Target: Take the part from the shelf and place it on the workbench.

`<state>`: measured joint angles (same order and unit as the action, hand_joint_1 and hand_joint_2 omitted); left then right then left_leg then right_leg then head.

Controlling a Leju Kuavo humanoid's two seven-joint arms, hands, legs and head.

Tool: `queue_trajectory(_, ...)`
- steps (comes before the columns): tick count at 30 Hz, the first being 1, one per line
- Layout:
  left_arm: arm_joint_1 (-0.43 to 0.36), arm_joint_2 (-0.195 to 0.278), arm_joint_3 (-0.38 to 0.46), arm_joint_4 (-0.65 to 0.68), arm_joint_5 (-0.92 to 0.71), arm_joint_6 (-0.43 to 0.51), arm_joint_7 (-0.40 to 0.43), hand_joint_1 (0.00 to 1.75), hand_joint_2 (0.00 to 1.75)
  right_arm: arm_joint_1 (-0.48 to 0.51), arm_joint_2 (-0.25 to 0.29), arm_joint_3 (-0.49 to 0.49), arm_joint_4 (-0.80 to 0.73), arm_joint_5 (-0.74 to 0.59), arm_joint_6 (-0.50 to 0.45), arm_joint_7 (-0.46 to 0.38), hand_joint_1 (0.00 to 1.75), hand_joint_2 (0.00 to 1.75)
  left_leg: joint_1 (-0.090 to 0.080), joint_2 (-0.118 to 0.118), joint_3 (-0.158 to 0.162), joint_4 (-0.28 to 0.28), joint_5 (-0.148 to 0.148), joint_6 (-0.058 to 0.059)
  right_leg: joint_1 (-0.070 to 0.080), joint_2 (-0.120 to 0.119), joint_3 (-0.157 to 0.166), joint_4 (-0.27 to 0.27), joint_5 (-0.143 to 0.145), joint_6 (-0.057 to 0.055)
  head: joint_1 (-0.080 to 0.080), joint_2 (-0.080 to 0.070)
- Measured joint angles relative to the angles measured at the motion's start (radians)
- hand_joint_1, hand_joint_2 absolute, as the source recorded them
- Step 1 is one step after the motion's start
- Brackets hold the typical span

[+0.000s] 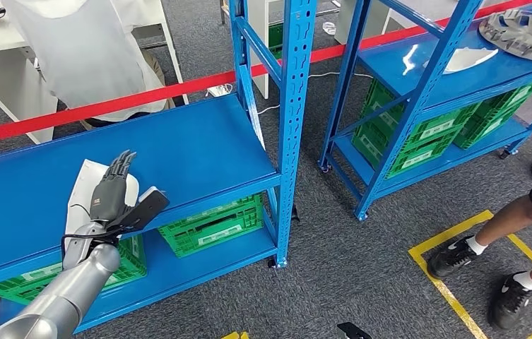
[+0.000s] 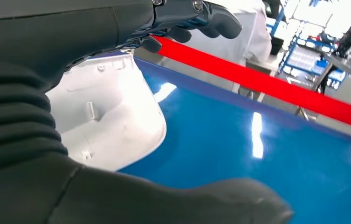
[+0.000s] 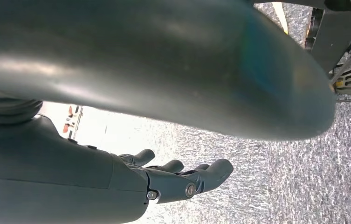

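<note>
The left hand (image 1: pixel 112 189) is stretched out flat over the white part (image 1: pixel 79 199), fingers extended and apart, thumb off to the right side; it holds nothing. Whether the palm touches the part cannot be told. In the left wrist view the fingers (image 2: pixel 201 16) reach beyond the far edge of the white part (image 2: pixel 110 116), with the thumb lying low over the blue surface.

The part lies on the upper level of the near blue shelf (image 1: pixel 199 152), close to its front edge and toward the left end. It is a thin moulded plastic shell with a rounded outline, its hollow side facing up, with small clips and ribs visible inside.

Handling judgement — light, fairly stiff but liable to flex, and smooth enough to slide on the glossy shelf. The rim is the likely place to take hold: fingers over the far edge, thumb under or against the near edge. Pressing down flat may merely push it along.

The right hand (image 3: pixel 178 179) hangs over grey carpet, fingers extended, holding nothing.

Farther off — a red barrier tape (image 1: pixel 143 99), a second blue shelf (image 1: pixel 453 78) at the right, and a person's legs (image 1: pixel 503 226) beside it.
</note>
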<state>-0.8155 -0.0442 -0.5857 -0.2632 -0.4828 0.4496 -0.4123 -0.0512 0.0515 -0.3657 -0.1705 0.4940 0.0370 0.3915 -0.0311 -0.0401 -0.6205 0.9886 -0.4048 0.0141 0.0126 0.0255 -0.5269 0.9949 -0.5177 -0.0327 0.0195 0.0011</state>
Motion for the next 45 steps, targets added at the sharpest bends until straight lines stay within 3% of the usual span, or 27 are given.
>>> queue_trajectory(10, -0.001, 0.032, -0.084, 0.008, -0.087, -0.191, 0.073, 0.0, 0.0, 0.0, 0.0, -0.005, 0.0, 0.006, 0.0, 0.0, 0.0, 0.0, 0.0, 0.0, 0.0, 0.0, 0.0, 0.0, 0.0, 0.0, 0.0, 0.0, 0.0, 0.0, 0.0, 0.0)
queue_trajectory(14, -0.001, 0.046, -0.102, 0.009, -0.089, -0.21, 0.071, 0.0, 0.0, 0.0, 0.0, -0.006, 0.0, 0.006, 0.0, 0.0, 0.0, 0.0, 0.0, 0.0, 0.0, 0.0, 0.0, 0.0, 0.0, 0.0, 0.0, 0.0, 0.0, 0.0, 0.0, 0.0)
queue_trajectory(19, -0.006, 0.077, -0.128, 0.008, -0.108, -0.311, 0.007, 0.0, 0.0, 0.0, 0.0, -0.008, 0.0, 0.004, 0.0, 0.0, 0.0, 0.0, 0.0, 0.0, 0.0, 0.0, 0.0, 0.0, 0.0, 0.0, 0.0, 0.0, 0.0, 0.0, 0.0, 0.0)
queue_trajectory(28, -0.063, 0.164, -0.131, 0.0, -0.077, -0.303, -0.055, 0.0, 0.0, 0.002, 0.0, -0.027, 0.0, -0.001, 0.0, 0.0, 0.0, 0.0, 0.001, 0.0, 0.0, 0.0, 0.0, 0.0, 0.001, 0.0, 0.0, 0.0, 0.0, 0.0, 0.0, 0.0)
queue_trajectory(45, -0.107, 0.178, -0.097, -0.028, -0.002, -0.225, -0.134, 0.0, 0.0, 0.001, 0.0, -0.048, 0.0, -0.005, -0.001, 0.0, 0.0, 0.0, -0.002, 0.0, 0.0, 0.004, -0.004, 0.004, -0.002, 0.0, 0.002, 0.0, -0.002, 0.003, 0.0, 0.0)
